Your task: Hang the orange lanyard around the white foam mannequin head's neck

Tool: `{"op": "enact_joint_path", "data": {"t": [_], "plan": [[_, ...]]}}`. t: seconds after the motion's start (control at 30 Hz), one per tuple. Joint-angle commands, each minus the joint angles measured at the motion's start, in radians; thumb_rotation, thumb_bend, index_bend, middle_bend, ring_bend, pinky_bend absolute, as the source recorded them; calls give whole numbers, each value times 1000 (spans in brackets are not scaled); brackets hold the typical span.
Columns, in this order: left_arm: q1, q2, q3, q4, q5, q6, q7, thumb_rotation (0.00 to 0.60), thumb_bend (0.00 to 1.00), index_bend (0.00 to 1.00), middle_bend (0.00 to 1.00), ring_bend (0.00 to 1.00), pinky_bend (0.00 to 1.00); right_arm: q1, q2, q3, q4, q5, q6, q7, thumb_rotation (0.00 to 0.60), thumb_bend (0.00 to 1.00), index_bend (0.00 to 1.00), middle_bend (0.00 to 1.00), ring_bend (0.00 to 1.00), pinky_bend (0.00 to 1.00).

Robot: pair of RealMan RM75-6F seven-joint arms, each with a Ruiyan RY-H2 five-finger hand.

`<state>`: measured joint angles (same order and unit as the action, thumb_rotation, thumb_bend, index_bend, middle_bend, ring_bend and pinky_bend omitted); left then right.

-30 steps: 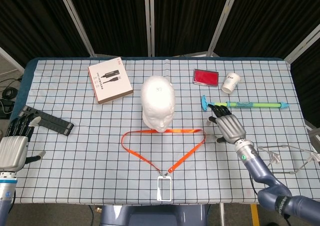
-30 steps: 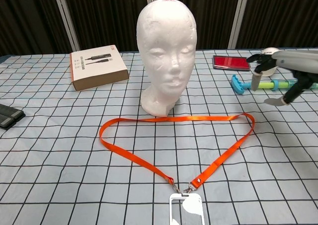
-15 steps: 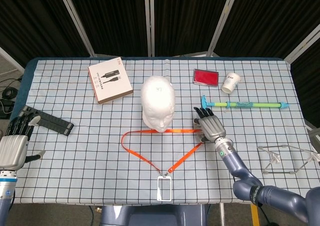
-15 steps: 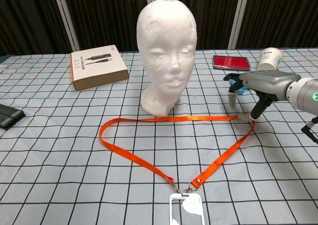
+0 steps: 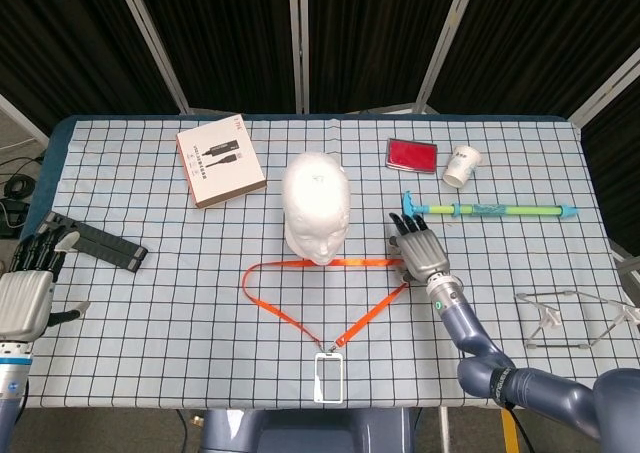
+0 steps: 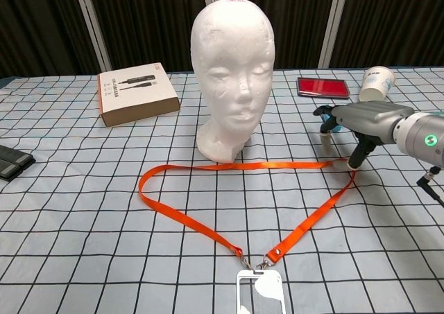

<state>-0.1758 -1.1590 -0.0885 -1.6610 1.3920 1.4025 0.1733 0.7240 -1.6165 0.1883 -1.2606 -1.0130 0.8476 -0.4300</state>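
Fingers [image 6: 356,152] of the right hand [image 5: 420,249] spread and pointing down at the lanyard's [image 6: 236,166] right corner, holding nothing, lanyard flat on the checked table [image 5: 150,323] just near of the foam head [image 5: 316,205], left hand [image 5: 28,291] open at the left edge

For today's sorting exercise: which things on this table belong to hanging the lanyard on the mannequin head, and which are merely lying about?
Belong: orange lanyard, foam mannequin head, right hand.
Lying about: brown box, red case, paper cup, green stick, black block.
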Motion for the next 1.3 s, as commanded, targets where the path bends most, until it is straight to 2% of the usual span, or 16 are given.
{"op": "enact_joint_path", "data": {"t": [0.03,0.57,0.7,0.9,1.07,1.17,1.3], "plan": [[-1,1,0,-1,2,-1,-2,600,0,0,0,0,0,3,-9,-9,14,0,2,-8,600,266,516,0,0,0],[-3,7,3,-2,6,-3,-22,600,0,0,0,0,0,4,-53,-40,104,-40,22,0,600,352,585,0,0,0],[-3,6,7,-1,9,-6,-22,600,0,0,0,0,0,1,-56,-42,117,-55,26,14,600,404,608,0,0,0],[-7,-1,11,5,11,-14,-17,600,0,0,0,0,0,-6,-48,-43,111,-77,35,42,600,479,650,15,0,0],[-40,9,19,-27,15,-83,-49,600,0,1,0,0,0,-22,-19,-36,65,-86,39,93,600,494,692,34,0,0],[-85,0,4,-33,17,-138,-48,600,69,81,0,0,0,-33,5,-31,28,-88,37,127,600,514,705,44,0,0],[-170,-24,-31,-35,-11,-237,20,600,256,271,0,0,0,-37,37,-27,-20,-89,34,143,600,527,718,56,0,0]]}}
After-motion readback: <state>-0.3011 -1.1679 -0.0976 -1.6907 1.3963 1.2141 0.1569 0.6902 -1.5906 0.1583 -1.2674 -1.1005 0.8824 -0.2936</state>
